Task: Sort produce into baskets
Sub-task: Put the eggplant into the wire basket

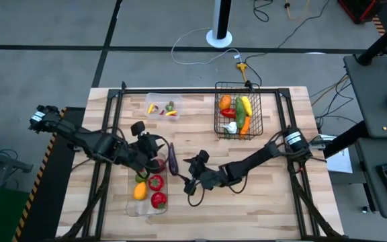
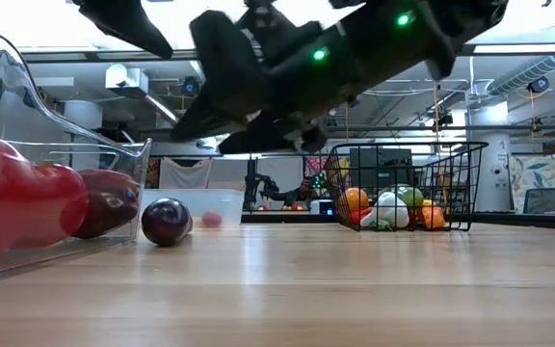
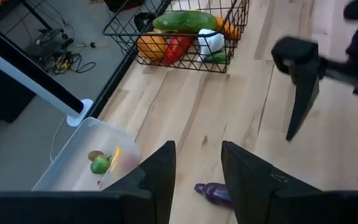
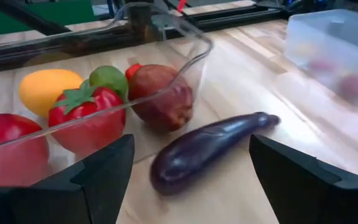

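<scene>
The long purple eggplant (image 4: 207, 149) lies free on the light wooden tabletop (image 1: 274, 195), just beside the long clear rectangular plastic tray (image 1: 132, 202), at the tray's end toward the tall black wire-mesh basket (image 1: 218, 128). The tray holds red tomatoes (image 1: 156, 191), a yellow fruit (image 1: 140, 191) and a green fruit. The right claw (image 1: 192, 176) hangs near the eggplant, on the side away from the tray, fingers spread wide, holding nothing. The left claw (image 3: 197, 177) hangs above the tray's eggplant end, fingers set narrow and empty. The small clear squarish plastic tub (image 1: 163, 106) stands well apart from the tray, beside the basket, which holds mixed produce.
</scene>
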Robot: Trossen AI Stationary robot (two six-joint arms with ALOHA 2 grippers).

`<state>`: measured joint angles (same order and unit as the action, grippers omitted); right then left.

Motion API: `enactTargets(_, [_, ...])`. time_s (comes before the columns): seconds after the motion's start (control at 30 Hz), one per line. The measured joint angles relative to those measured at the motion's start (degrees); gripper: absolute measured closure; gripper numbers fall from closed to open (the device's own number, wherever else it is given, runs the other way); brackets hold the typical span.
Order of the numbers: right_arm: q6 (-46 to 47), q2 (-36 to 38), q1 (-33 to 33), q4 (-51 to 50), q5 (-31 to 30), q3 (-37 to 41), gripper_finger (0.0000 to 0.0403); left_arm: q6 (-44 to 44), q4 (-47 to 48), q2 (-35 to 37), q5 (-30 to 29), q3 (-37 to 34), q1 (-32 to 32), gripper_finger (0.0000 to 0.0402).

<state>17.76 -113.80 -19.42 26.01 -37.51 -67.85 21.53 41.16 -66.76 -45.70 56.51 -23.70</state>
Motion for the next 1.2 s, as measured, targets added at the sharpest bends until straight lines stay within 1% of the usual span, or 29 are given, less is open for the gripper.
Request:
enactTargets(0.2, [0.81, -7.17, -0.37, -1.16, -0.75, -7.06, 0.0096, 0.01, 0.01, -0.42, -0.37, 0.0, 0.0, 0.0289])
enactTargets(0.33, [4.08, -10.47, -0.35, -9.3, -3.41, -12.79, 0.0093, -0.01, 0.02, -0.52, -0.39, 0.0, 0.0, 0.0289])
enactTargets(0.47, [6.64, -11.99, -0.29, -16.98, -4.12, -17.1, 0.0092, -1.56, -0.03, -0.52, -0.43, 0.0, 0.07, 0.0289])
enactTargets(0.63, [7.81, -12.79, -0.18, -18.45, -4.49, -17.91, 0.0092, -2.55, -0.68, -0.52, -1.81, 0.0, 0.28, 0.0289])
enactTargets(0.97, [8.36, -14.13, 0.07, -17.25, -4.48, -17.67, 0.009, -2.55, -0.97, -0.66, -1.83, 0.0, 0.28, 0.0289])
enactTargets(1.07, [9.93, -14.51, 0.55, -20.43, -4.65, -17.62, 0.0092, -2.37, -0.97, -0.66, -1.83, 0.0, 0.28, 0.0289])
enactTargets(1.2, [10.87, -13.44, 0.63, -26.59, -7.64, -17.6, 0.0099, -1.64, -0.91, -0.66, -1.81, 0.0, 0.28, 0.0289])
